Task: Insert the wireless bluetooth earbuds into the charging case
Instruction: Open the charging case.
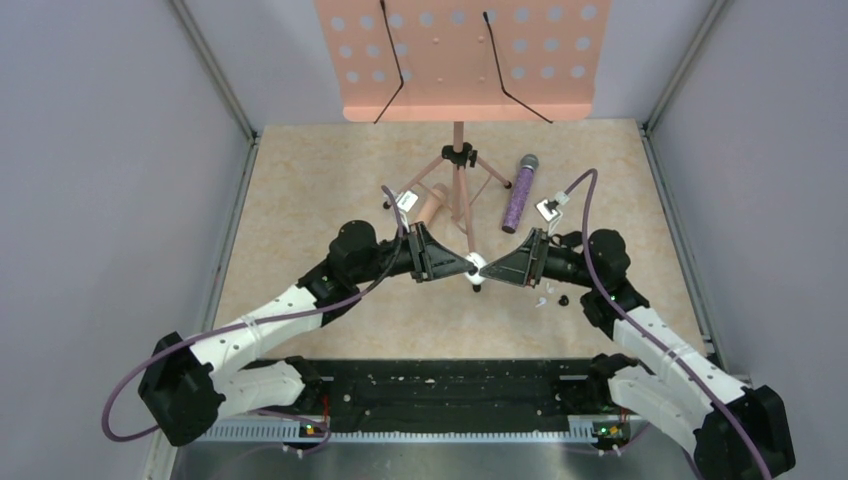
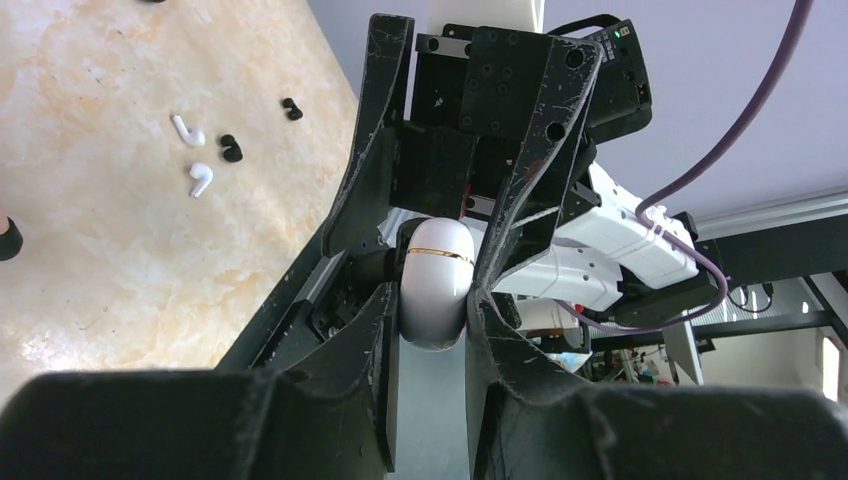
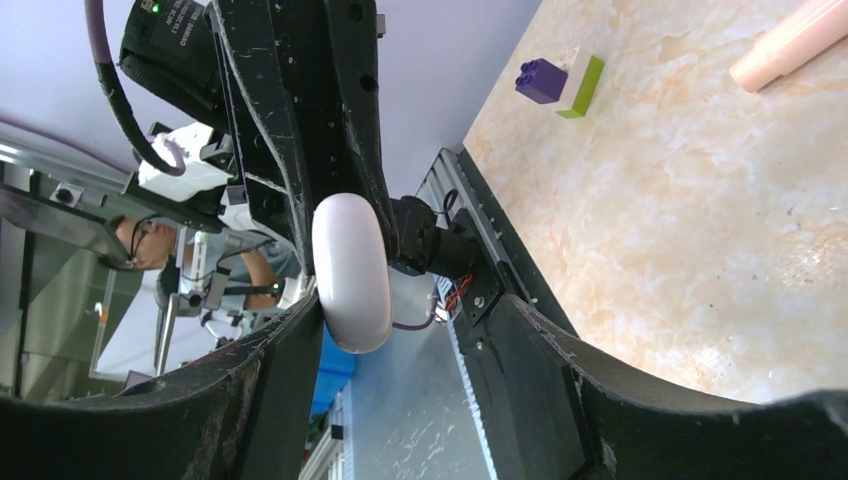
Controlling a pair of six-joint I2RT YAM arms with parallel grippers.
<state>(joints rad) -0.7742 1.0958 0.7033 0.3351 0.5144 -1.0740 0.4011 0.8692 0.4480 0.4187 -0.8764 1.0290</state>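
Observation:
The charging case (image 2: 436, 285) is a smooth white oval pebble with a thin gold seam, held up above the table between both arms (image 1: 477, 265). My left gripper (image 2: 432, 305) is shut on it, one finger on each side. My right gripper (image 3: 405, 310) faces it from the opposite side with its jaws spread wide; the case (image 3: 351, 270) rests against only one of its fingers. Two white earbuds (image 2: 186, 130) (image 2: 200, 178) lie loose on the table, seen as a small white speck (image 1: 541, 299) near the right arm in the top view.
A pink music stand (image 1: 460, 60) on a tripod stands at the back, one leg foot (image 1: 477, 287) under the grippers. A glittery purple microphone (image 1: 519, 195), a pink cylinder (image 1: 432, 205), a purple-and-yellow cube (image 3: 560, 82) and small black bits (image 2: 231, 148) lie on the table.

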